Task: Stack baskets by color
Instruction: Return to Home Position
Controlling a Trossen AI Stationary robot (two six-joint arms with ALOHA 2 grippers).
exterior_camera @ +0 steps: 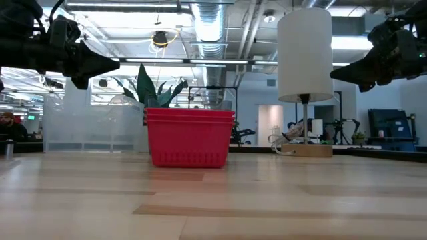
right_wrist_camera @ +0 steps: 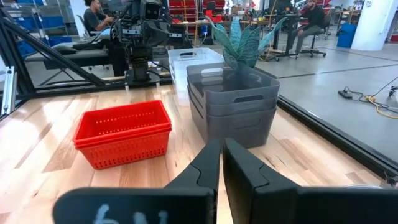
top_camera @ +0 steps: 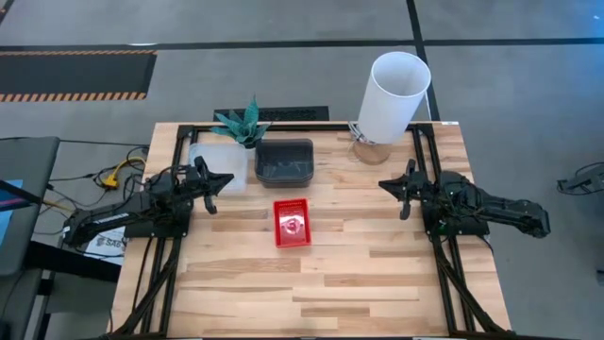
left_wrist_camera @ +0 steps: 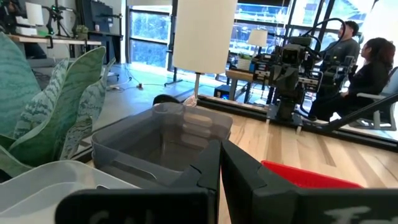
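- The near half of the counter (top_camera: pixel 359 283) lies open to you — wide room on both sides of the red stack (top_camera: pixel 292 223).
- Along the far edge the clear stack (top_camera: pixel 219 161), grey stack (top_camera: pixel 284 161) and plant (top_camera: pixel 243 123) crowd just beside one another.
- The tall white cylinder (top_camera: pixel 392 99) blocks the far right corner — open board between it and the grey stack.

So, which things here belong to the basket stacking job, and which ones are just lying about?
Job: red basket stack, grey basket stack, clear baskets, left claw, right claw.
Lying about: white cylinder, potted plant.
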